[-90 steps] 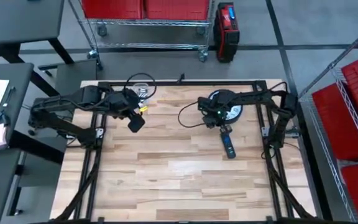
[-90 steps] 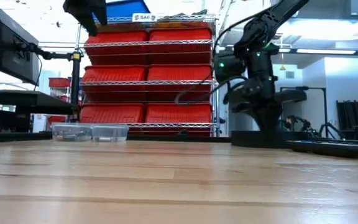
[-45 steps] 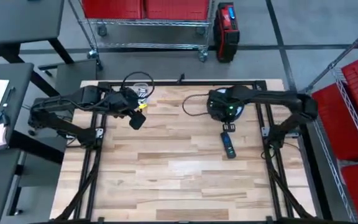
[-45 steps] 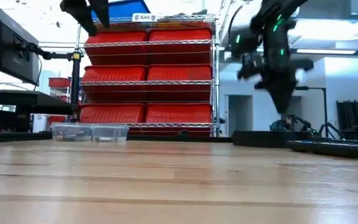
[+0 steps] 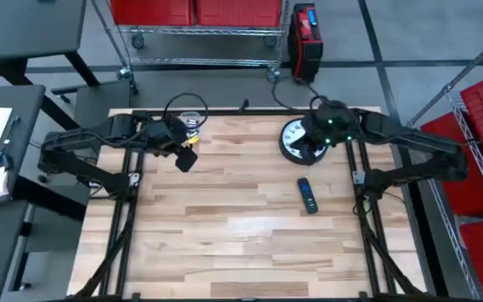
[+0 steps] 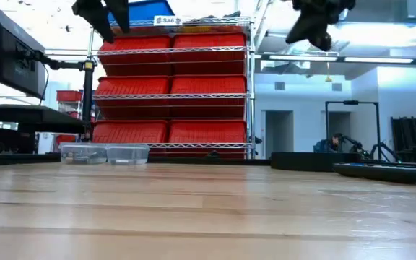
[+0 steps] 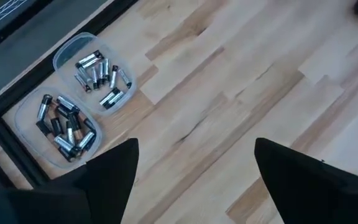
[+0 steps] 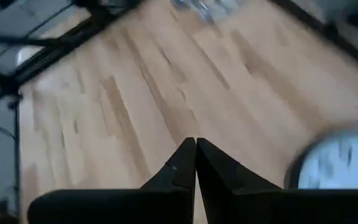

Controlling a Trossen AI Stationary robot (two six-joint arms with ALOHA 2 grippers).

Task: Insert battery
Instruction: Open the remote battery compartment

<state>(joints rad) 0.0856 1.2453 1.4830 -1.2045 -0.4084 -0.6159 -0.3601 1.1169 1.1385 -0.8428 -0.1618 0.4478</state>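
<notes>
— So, where were the batteries (image 7: 73, 93) at that moment?

— They lay in two small clear tubs (image 7: 23, 121) at the far left corner of the table (image 5: 225, 226), loose in heaps, some crossing each other. In the left wrist view both tubs showed well, one just beside the other.

— And the left gripper (image 7: 194, 171)?

— It hung above the bare wood near those tubs, not over them. Its two fingers stood wide apart, with nothing between them.

— The right one?

— The right gripper (image 8: 195, 163) was raised high above the table, over the round clock (image 5: 298, 143) at the far right side. Its fingertips were pressed together, and I saw nothing held in them. A dark remote control (image 5: 308, 195) lay on the wood near the clock, toward the front. I could not tell from the pictures which of the two should receive the battery.

— How would a battery handle, in your opinion?

— I judged it small, light and stiff, with a smooth metal skin, so it could slip or roll easily. It is not fragile. I would take it across the middle of the body, with the fingers on the two long sides, and choose one lying on top of the heap, a little apart from its neighbours. The tub wall was close, so a battery near the centre seemed safer.
</notes>
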